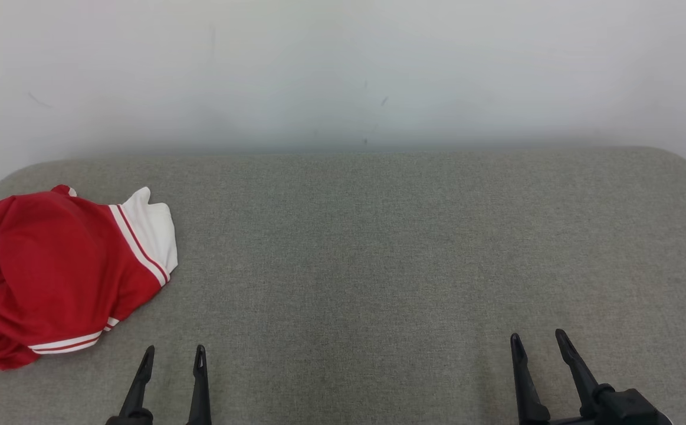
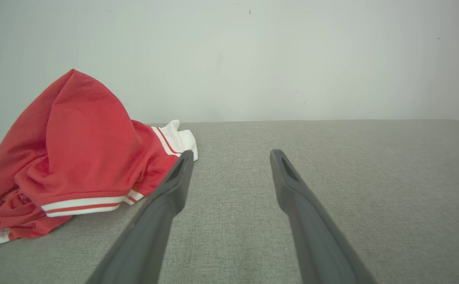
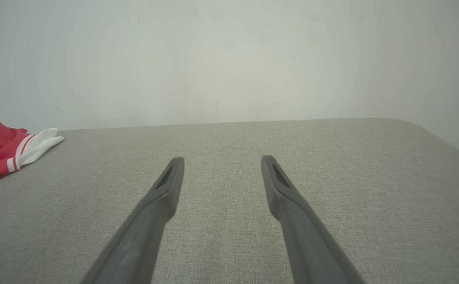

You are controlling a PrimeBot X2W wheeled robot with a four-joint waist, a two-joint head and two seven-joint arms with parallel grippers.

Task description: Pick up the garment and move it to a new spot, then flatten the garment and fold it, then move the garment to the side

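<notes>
While garment lies crumpled, grey upholstery, white wall

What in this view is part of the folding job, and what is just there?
Part of the job:
red garment, crumpled at the far left
left gripper, open, nearest it
right gripper, open

Just there:
grey fabric surface under it all
white wall behind
</notes>
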